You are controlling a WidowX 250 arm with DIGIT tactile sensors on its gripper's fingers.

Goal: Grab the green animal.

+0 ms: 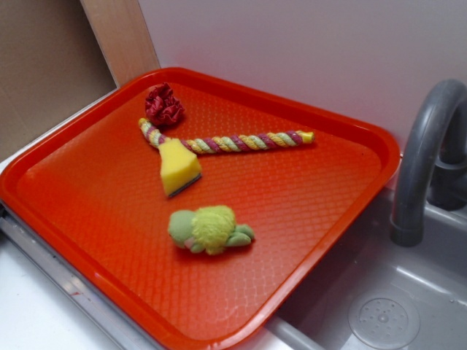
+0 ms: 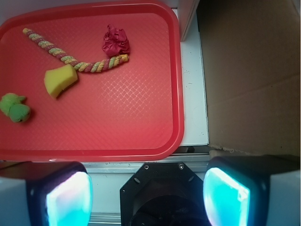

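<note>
The green animal point(image 1: 210, 230) lies on its side near the front of the red tray point(image 1: 314, 219), with a pale green head and a fuzzy yellow-green back. In the wrist view the green animal point(image 2: 15, 108) sits at the tray's far left edge. My gripper point(image 2: 148, 165) hangs high above the tray's near rim, off to the side of the toy. Its two glowing fingers point(image 2: 70, 200) stand wide apart with nothing between them. The gripper does not show in the exterior view.
A yellow wedge sponge point(image 1: 179, 168), a striped rope toy point(image 1: 241, 141) and a dark red ruffled ball point(image 1: 163, 106) lie on the tray's back half. A grey faucet point(image 1: 427, 153) and sink point(image 1: 379, 306) stand at the right. A cardboard wall point(image 2: 254, 75) borders the tray.
</note>
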